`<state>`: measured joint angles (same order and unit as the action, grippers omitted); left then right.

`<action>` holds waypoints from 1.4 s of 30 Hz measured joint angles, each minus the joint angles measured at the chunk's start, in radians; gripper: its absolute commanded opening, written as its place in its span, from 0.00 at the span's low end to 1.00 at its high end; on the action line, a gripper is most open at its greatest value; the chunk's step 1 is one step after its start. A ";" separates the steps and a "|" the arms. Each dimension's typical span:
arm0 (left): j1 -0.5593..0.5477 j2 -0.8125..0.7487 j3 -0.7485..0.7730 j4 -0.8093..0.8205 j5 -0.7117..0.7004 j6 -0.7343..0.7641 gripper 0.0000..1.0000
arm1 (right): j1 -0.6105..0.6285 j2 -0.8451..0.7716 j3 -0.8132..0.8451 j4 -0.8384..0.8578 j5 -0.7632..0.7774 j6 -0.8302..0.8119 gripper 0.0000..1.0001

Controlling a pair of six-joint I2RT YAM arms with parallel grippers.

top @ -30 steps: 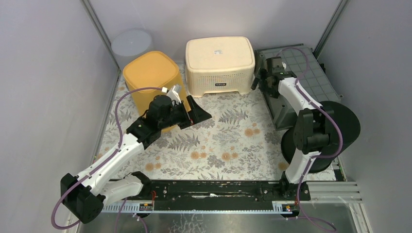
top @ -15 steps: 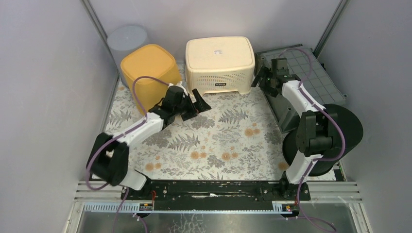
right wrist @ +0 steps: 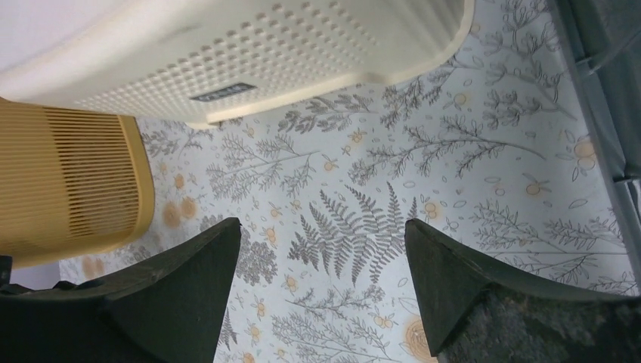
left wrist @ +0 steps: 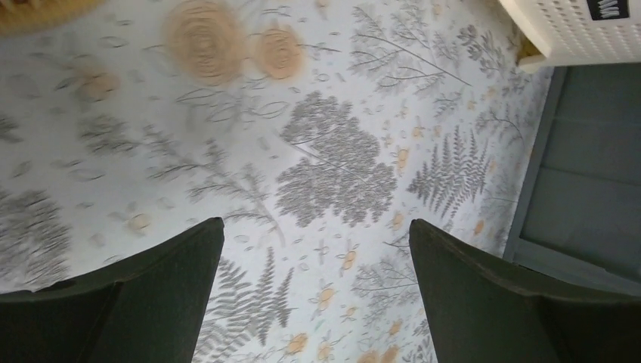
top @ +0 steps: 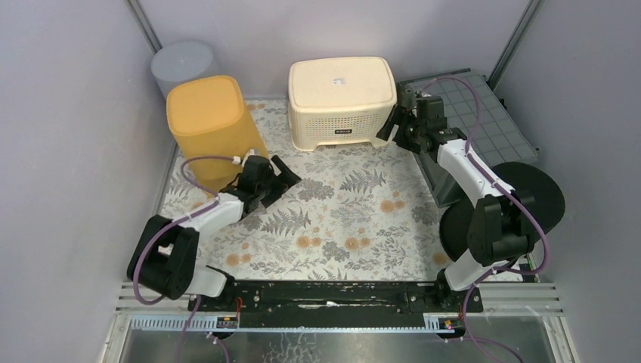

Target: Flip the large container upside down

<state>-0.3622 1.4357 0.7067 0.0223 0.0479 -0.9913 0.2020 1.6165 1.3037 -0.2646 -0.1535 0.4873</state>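
Near far-left corner: left tool (top: 282, 173) released beside yellow container (top: 208, 121); uneven rim seating could tip it over.

One yellow slatted container (top: 212, 125), one cream perforated basket (top: 342, 94), one grey cylindrical bin (top: 181, 64), one dark grey crate (top: 506, 121), one black round tub, two robot arms (top: 215, 212) (top: 472, 162), one floral desk cloth (top: 340, 219)

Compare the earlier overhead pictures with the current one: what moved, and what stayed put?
The yellow container shifted left, toward the grey cylinder. The left end effector drew back toward its base, open and apart from the container. The right end effector swung left, up to the cream basket's corner, open. The basket and floral mat stayed as they were; the grey cylinder shifted left.
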 measured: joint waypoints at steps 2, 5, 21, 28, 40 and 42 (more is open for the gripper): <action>0.010 -0.055 -0.058 -0.005 -0.023 -0.008 1.00 | 0.000 -0.005 -0.031 0.014 -0.009 -0.001 0.87; 0.050 -0.150 -0.124 -0.015 -0.056 -0.026 1.00 | 0.003 -0.007 -0.064 0.016 -0.026 -0.001 0.87; 0.089 -0.640 -0.193 -0.228 -0.193 -0.064 1.00 | 0.095 -0.090 -0.149 0.072 -0.120 0.005 0.87; 0.035 -0.518 -0.143 -0.133 -0.077 0.014 1.00 | 0.143 -0.249 -0.255 0.048 -0.143 0.011 0.88; -0.032 0.005 0.136 0.009 -0.141 0.201 1.00 | 0.143 -0.575 -0.425 -0.076 -0.117 0.008 0.91; -0.011 0.023 0.129 0.033 -0.159 0.218 1.00 | 0.143 -0.621 -0.438 -0.090 -0.117 0.009 0.93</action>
<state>-0.3729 1.4582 0.8352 0.0551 -0.1116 -0.7731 0.3447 0.9958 0.8658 -0.3546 -0.2703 0.4961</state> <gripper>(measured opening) 0.997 0.909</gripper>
